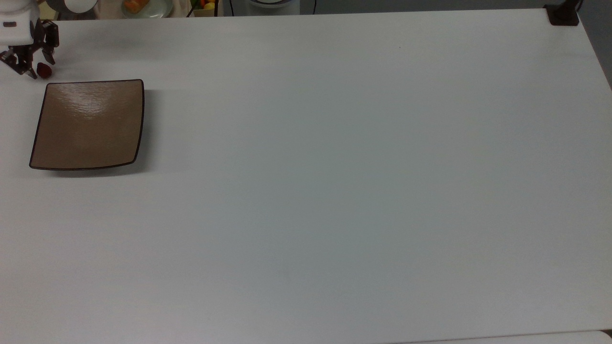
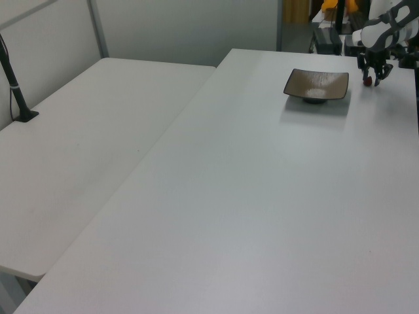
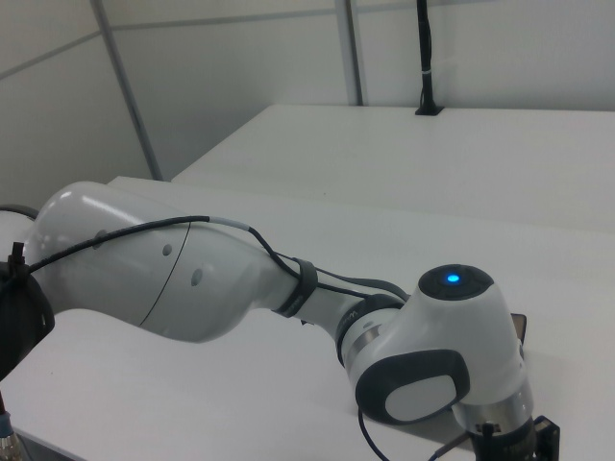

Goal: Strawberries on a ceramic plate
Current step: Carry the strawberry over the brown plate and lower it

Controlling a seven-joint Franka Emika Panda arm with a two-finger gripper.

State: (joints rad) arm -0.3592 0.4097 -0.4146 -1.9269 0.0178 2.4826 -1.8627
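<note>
1. Gripper [image 1: 32, 64] at the top view's far upper-left corner, low over the white tabletop [image 1: 334, 181]; in the left view it is at the upper right [image 2: 375, 72].
2. Fingers [image 1: 21, 67] spread apart, pointing down – one dark finger on each side of the strawberry [image 1: 44, 70], not closed on it.
3. Strawberry – small, dark red, on the tabletop, closer to the finger on the top view's left; can't tell if that finger touches it. In the left view it shows as a red dot between the fingertips [image 2: 369, 80].
4. Ceramic plate [image 1: 88, 125] – square, tan-brown, dark rim, bare; sits just below the strawberry in the top view, close but apart.
5. Left view: ceramic plate [image 2: 317, 84] lies to the left view's left of the gripper.
6. Right view: white arm [image 3: 288, 298] in the foreground, blue light on a joint.
</note>
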